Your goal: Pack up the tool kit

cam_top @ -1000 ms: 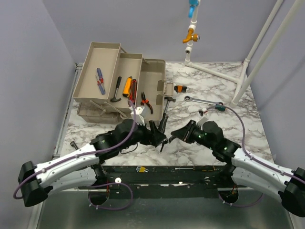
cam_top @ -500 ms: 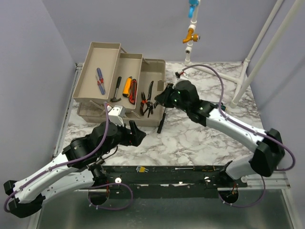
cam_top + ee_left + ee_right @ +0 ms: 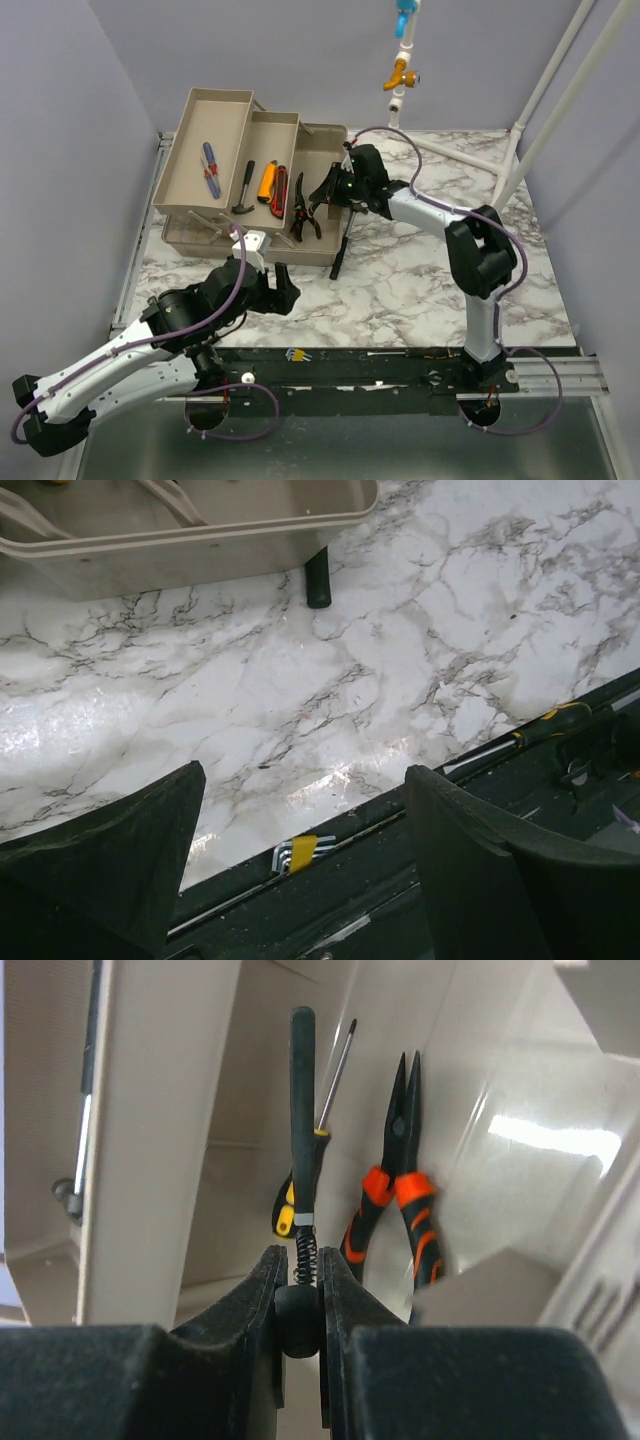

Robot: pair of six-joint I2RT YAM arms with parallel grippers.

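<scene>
The beige fold-out toolbox stands at the back left. My right gripper reaches over its right compartment and is shut on a slim black tool with a spring, which points down into the box. Below it lie orange-and-black pliers and a yellow-and-black screwdriver; the pliers also show in the top view. My left gripper is open and empty, well above the marble near the table's front edge.
The upper trays hold a blue screwdriver, a hammer and an orange knife. A black-handled hammer lies on the marble by the box's right side. A hex key set lies on the front rail. White pipes stand back right.
The right arm has swung from the table's front up over the toolbox, carrying the black tool. The left arm has pulled back toward the near left, gripper open.
</scene>
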